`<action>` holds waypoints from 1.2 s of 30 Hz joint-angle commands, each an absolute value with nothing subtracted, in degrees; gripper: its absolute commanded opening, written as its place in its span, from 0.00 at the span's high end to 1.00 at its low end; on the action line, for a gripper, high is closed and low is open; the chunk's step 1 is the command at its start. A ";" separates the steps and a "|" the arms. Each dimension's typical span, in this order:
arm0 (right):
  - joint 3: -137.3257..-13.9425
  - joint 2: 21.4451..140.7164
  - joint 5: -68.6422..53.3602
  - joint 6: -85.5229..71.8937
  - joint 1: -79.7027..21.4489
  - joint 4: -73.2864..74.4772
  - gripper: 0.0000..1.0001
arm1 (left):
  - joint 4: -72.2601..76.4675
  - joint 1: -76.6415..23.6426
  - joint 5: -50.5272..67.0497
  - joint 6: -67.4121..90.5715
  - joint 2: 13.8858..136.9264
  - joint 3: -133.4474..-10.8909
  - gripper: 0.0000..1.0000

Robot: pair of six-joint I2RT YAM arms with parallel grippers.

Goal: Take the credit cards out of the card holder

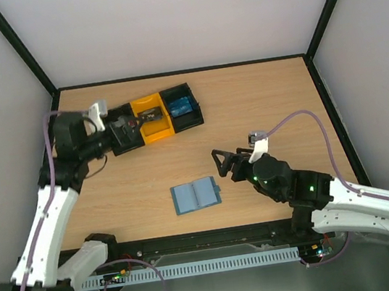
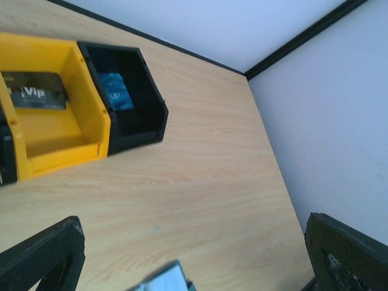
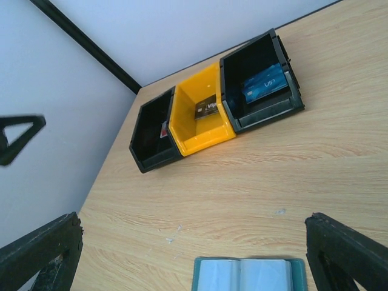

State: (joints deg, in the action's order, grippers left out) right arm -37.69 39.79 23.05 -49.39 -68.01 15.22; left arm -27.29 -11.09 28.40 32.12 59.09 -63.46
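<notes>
Fingertips [image 3: 42,250] of the right gripper [image 1: 225,164] are spread wide, nothing between them, and the gripper hangs near the 2 o'clock corner of the card holder [image 1: 195,196], clear of it. The holder lies open flat like a book on the table [image 1: 269,105], at about 6 o'clock from the table's middle in the top view. The right wrist camera catches only its upper strip at the bottom edge. The pockets look pale, and whether any card sits in them can't be made out. Over to the left gripper [image 1: 128,130], up at 11 o'clock above the left black compartment [image 3: 145,136] of the tray [image 1: 160,134], which it covers from overhead. Its wrist view shows both fingers [image 2: 45,254] as dark blocks cut off in the bottom corners, far apart and empty. The yellow compartment [image 2: 57,136] in the middle holds a dark credit card [image 2: 33,91] printed "Vip" at its far end. The right black compartment [image 2: 138,134] holds the blue credit card [image 1: 180,106]. From the right wrist there's a small red-and-white speck in the left black compartment, too small to name. A blurred corner of the holder pokes in at 6 o'clock of the left wrist view.
</notes>
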 commanded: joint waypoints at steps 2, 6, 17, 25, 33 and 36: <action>-37.48 37.02 24.63 -52.26 -68.20 12.79 0.02 | -23.83 -11.27 33.02 34.75 46.59 -53.31 0.00; -32.36 36.29 23.31 -57.19 -68.20 8.71 0.02 | -23.47 -11.25 35.45 35.36 39.97 -48.33 0.00; -30.26 34.72 25.11 -62.09 -68.20 12.95 0.02 | -27.87 -11.25 28.49 32.82 35.32 -42.11 0.00; -32.81 31.44 28.19 -60.50 -68.20 16.59 0.02 | -24.43 -11.24 25.50 35.43 32.53 -39.33 0.00; -31.31 28.89 27.44 -60.93 -68.20 17.47 0.02 | -24.04 -11.25 26.29 36.46 31.71 -35.96 0.00; -30.59 27.94 27.16 -60.61 -68.20 17.58 0.02 | -23.12 -11.25 26.94 37.70 31.11 -34.47 0.00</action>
